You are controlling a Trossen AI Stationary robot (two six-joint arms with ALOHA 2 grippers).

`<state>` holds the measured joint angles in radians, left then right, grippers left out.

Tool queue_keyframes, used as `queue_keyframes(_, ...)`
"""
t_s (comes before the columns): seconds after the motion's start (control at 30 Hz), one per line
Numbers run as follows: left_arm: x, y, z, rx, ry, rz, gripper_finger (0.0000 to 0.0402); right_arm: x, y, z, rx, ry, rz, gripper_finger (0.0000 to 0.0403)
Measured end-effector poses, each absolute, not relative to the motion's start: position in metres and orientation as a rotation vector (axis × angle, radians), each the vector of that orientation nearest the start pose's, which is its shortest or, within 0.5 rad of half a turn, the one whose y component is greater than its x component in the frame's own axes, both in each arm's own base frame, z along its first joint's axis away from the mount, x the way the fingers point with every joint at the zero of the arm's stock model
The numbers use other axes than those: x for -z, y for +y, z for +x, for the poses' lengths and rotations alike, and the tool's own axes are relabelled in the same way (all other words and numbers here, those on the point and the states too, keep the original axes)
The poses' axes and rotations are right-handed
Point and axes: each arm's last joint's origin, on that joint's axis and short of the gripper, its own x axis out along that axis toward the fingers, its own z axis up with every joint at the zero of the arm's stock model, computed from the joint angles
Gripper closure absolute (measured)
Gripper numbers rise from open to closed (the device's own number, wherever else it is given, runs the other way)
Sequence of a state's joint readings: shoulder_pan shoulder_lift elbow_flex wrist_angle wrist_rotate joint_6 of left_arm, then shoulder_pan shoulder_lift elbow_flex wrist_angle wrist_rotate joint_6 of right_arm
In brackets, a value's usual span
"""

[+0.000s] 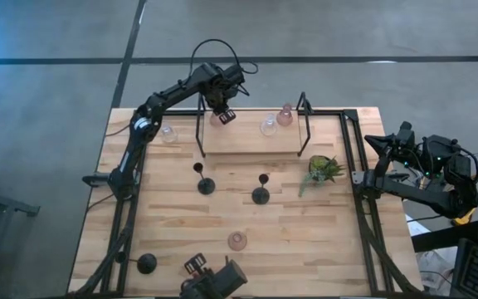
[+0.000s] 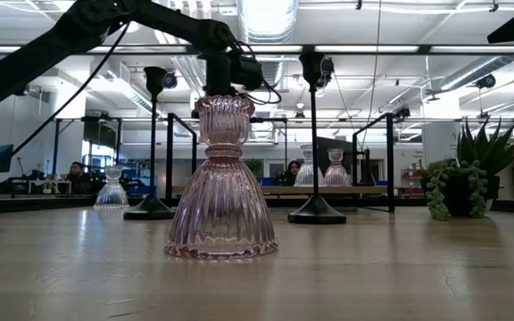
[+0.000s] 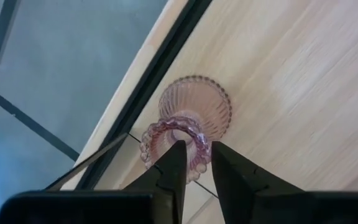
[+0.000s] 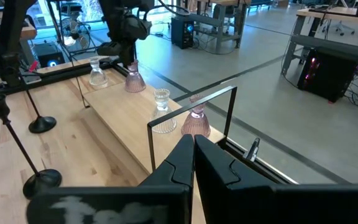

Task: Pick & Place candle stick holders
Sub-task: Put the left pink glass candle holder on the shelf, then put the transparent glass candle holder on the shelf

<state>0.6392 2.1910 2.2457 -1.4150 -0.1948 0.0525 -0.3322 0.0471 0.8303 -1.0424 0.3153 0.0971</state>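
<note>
The left gripper (image 1: 225, 113) is at the far edge of the bench (image 1: 173, 232), over the raised wooden shelf (image 1: 251, 141) with its black wire frame. In the left wrist view its jaws are part open at the beaded rim of a pink glass candle holder (image 3: 188, 124) that stands at the shelf's left end, beside the dark edge rail. Further along the shelf stand a clear glass holder (image 1: 268, 126) and another pink holder (image 1: 285, 115), just beside each other. One more clear holder (image 1: 168, 133) sits on the bench left of the shelf. Two black stemmed holders (image 1: 205, 184) (image 1: 260, 194) stand mid-bench, a third (image 1: 146, 264) near the front left corner, and a pink holder (image 1: 237, 241) near the front middle. A small green plant (image 1: 324, 169) sits right of the shelf. The right gripper (image 1: 388, 141) waits off the bench's right edge, its jaws closed and empty.
</note>
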Motion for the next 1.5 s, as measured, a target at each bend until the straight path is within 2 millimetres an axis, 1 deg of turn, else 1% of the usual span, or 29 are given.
queue_keyframes(0.23, -0.311, 0.263, 0.344, -0.670, 1.352, -0.262, 0.0279, -0.307, -0.002, -0.022, 0.656, 0.233, 0.095, 0.0394)
queue_keyframes(0.37, -0.327, 0.256, 0.339, -0.680, 1.354, -0.277, 0.0265, -0.307, -0.002, -0.022, 0.656, 0.233, 0.095, 0.0394)
queue_keyframes(0.47, -0.345, 0.244, 0.330, -0.693, 1.317, -0.279, 0.0264, -0.307, -0.002, -0.022, 0.656, 0.232, 0.095, 0.0394)
queue_keyframes(0.67, -0.402, 0.213, 0.298, -0.767, 1.147, -0.325, 0.0264, -0.307, -0.002, -0.022, 0.656, 0.232, 0.095, 0.0394)
queue_keyframes(0.73, -0.415, 0.203, 0.286, -0.779, 1.129, -0.336, 0.0264, -0.307, -0.002, -0.022, 0.656, 0.232, 0.095, 0.0394)
queue_keyframes(0.8, -0.423, 0.197, 0.276, -0.803, 1.109, -0.321, 0.0264, -0.307, -0.002, -0.022, 0.656, 0.232, 0.095, 0.0394)
queue_keyframes(0.9, -0.419, 0.191, 0.263, -0.831, 1.150, -0.322, 0.0266, -0.307, -0.002, -0.022, 0.656, 0.232, 0.095, 0.0394)
queue_keyframes(1.03, -0.399, 0.188, 0.245, -0.873, 1.235, -0.387, 0.0266, -0.307, -0.002, -0.022, 0.656, 0.232, 0.095, 0.0394)
queue_keyframes(1.2, -0.378, 0.180, 0.214, -0.924, 1.303, -0.496, 0.0267, -0.307, -0.002, -0.022, 0.656, 0.232, 0.095, 0.0394)
queue_keyframes(1.33, -0.360, 0.175, 0.193, -0.917, 1.357, -0.589, 0.0267, -0.307, -0.002, -0.022, 0.656, 0.232, 0.095, 0.0394)
queue_keyframes(1.4, -0.349, 0.175, 0.185, -0.905, 1.375, -0.604, 0.0267, -0.307, -0.002, -0.022, 0.656, 0.232, 0.095, 0.0394)
queue_keyframes(1.5, -0.331, 0.178, 0.180, -0.889, 1.360, -0.594, 0.0269, -0.307, -0.002, -0.022, 0.656, 0.233, 0.095, 0.0394)
